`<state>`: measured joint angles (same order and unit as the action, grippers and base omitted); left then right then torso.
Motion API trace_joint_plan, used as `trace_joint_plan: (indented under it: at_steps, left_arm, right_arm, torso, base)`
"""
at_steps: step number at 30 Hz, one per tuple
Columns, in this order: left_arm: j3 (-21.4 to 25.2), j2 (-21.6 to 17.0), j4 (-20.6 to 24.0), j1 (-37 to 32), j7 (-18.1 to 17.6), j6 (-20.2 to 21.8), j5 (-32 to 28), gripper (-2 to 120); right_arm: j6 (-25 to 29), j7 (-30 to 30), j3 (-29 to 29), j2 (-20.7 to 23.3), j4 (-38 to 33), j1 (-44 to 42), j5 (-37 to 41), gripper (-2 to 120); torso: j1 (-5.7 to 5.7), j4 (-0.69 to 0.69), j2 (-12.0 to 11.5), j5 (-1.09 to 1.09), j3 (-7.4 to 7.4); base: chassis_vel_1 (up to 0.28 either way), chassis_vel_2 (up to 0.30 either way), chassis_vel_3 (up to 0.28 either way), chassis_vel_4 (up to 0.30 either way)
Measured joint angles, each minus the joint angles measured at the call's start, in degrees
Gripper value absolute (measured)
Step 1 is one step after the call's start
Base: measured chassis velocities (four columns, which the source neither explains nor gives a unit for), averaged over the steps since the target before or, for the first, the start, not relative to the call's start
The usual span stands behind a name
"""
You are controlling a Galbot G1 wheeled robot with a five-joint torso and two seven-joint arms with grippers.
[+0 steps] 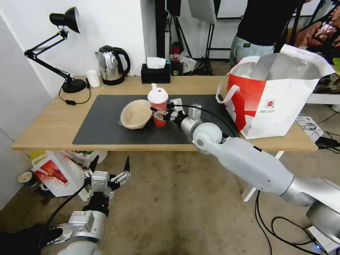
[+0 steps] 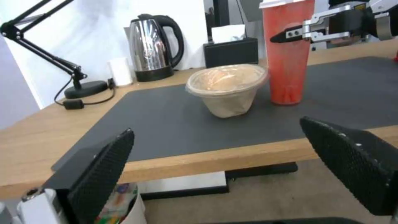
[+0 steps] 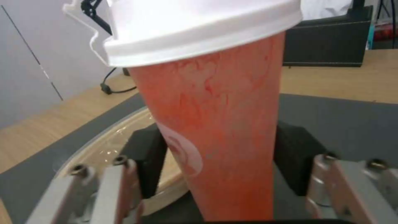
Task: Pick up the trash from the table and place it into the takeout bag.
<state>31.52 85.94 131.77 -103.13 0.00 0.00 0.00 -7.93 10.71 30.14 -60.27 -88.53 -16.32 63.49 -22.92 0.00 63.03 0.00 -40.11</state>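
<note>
Nearest, the left gripper point(image 1: 109, 169) hangs low in front of the desk point(image 1: 42, 131), over the floor, jaws spread wide and empty; it looks parked so the other arm has room to work.

Further in, the right gripper point(image 1: 158, 114) reaches across the dark grey mat point(image 1: 102, 127) to the red drink cup point(image 1: 158, 108). Its jaws straddle the cup about halfway up the body. From the right wrist view, the black pads point(image 3: 146, 161) sit on both sides of the cup, touching or very nearly so; I judge the grasp is closing or just made, taken at mid-height to keep the tall cup upright. The cup stands on the mat, red-orange and streaky, with a white spouted lid point(image 3: 195, 28).

Just beside it sits the tan film-covered bowl point(image 1: 136, 114), upright on its base.

Farther along the desk's right end, the takeout bag point(image 1: 276, 95) stands with its mouth open and foil lining showing, ready to receive the trash. 1 bowl may already be inside; I cannot tell
</note>
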Motion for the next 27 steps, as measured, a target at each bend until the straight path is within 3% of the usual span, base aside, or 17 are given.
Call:
trace_joint_plan:
  at_steps: [21, 27]
  left_arm:
    - [0.0, 0.0, 0.0, 0.0, 0.0, 0.0, 0.0, 100]
    - [0.0, 0.0, 0.0, 0.0, 0.0, 0.0, 0.0, 100]
  right_arm:
    - [1.4, -1.3, -3.0, 3.7, -2.5, 3.4, 1.7, 7]
    - [1.5, -1.6, -4.8, 5.9, -4.9, 5.1, 2.7, 5]
  torso:
    - [0.00, 0.00, 0.0, 0.00, 0.00]
    - [0.00, 0.00, 0.0, 0.01, 0.00]
  base:
    - [0.000, 0.000, 0.000, 0.000]
    - [0.000, 0.000, 0.000, 0.000]
